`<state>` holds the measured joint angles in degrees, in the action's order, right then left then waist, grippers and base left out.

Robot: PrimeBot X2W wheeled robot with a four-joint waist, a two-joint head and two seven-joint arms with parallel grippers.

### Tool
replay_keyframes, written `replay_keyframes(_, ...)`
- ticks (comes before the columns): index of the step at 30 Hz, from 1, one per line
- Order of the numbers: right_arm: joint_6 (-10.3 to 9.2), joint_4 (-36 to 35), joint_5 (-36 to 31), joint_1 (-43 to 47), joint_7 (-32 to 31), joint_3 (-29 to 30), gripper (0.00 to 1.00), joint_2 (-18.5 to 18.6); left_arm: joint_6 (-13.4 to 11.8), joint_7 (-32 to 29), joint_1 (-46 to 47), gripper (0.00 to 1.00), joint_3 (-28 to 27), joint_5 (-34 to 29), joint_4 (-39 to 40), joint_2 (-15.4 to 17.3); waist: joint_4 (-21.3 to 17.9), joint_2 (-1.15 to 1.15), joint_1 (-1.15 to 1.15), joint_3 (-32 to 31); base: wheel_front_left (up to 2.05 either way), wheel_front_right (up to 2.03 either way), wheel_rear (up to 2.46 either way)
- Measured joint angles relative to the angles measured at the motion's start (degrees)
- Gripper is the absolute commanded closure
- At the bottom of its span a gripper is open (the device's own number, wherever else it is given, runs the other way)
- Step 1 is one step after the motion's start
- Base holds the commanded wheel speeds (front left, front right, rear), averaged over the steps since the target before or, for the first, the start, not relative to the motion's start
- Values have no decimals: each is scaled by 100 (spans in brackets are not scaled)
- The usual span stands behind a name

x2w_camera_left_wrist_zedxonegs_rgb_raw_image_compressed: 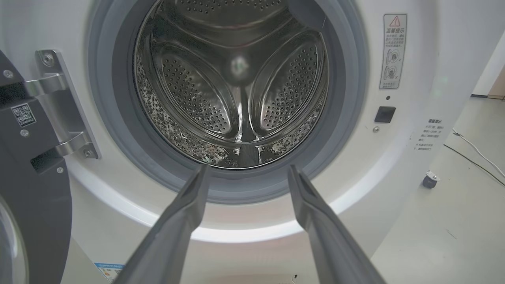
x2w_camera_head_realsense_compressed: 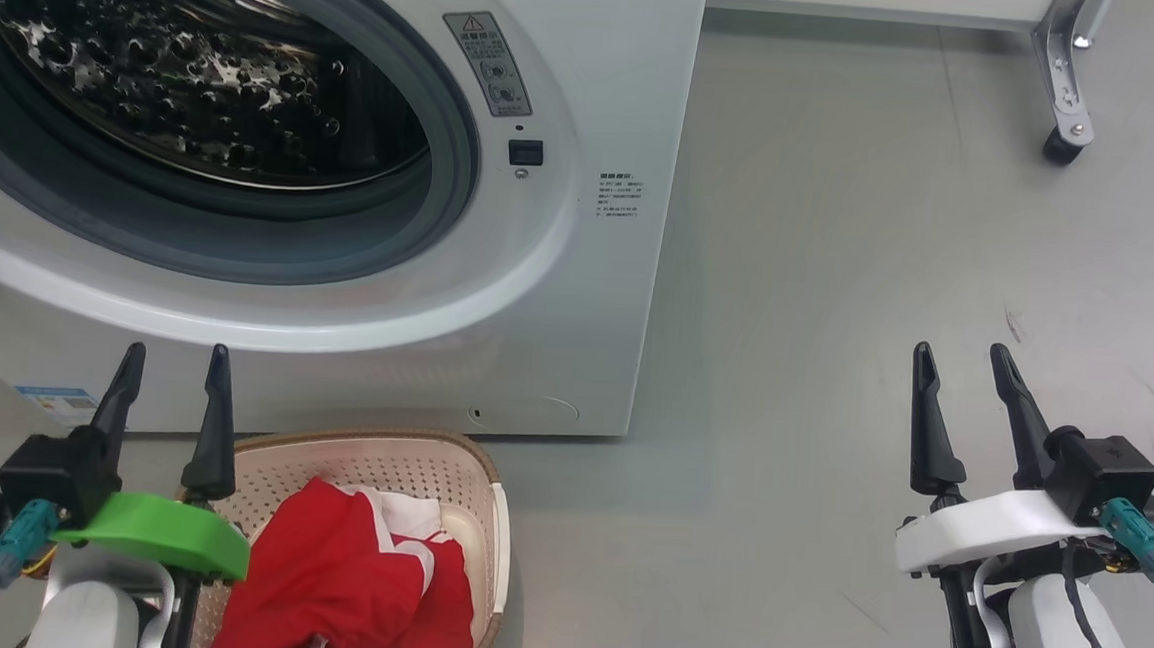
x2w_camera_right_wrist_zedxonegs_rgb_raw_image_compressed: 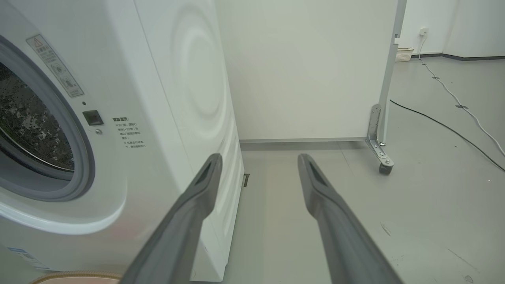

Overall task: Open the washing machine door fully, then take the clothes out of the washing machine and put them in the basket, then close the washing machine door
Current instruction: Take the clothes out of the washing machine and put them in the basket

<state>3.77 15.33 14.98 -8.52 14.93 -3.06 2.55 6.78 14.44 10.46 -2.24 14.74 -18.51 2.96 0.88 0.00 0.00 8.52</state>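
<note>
**Head view: drum emptied, door waiting to be shut**

I am reading the unloading as done. The drum of the washing machine is showing bare metal. The clothes are lying heaped in the basket, which is sitting on the floor just in front of the machine. What is remaining, I judge, is closing the door, which is hanging swung out on my left. The left hand and the right hand are both standing released, grasping nothing. The right side is offering wide bare floor, with a wheeled frame leg well apart. The left hand is hovering close to the door's edge and over the basket rim.
</note>
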Motion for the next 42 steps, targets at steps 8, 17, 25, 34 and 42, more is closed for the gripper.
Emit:
replay_keyframes(8,27,19,-9,213,0,-70,0,-7,-105,0,-577,0,-97,-226,396,-8,20,0,0,-363,0,0,0)
replay_keyframes(17,27,1,-58,231,0,-80,0,-9,-153,0,-801,0,-134,-321,768,-21,-6,0,0,-462,0,0,0)
replay_keyframes(25,27,-34,-58,263,0,-93,0,-9,-193,0,-975,0,-127,-325,932,-27,-3,0,0,-460,0,0,0)
replay_keyframes(34,26,-74,-57,311,0,-102,0,-10,-196,0,-1084,0,-120,-325,1029,-32,-7,0,0,-443,-3,3,0)
replay_keyframes(42,20,-101,-56,311,0,-105,0,-11,-244,0,-1109,0,-103,-325,1103,-37,-6,0,0,-417,-31,31,0)
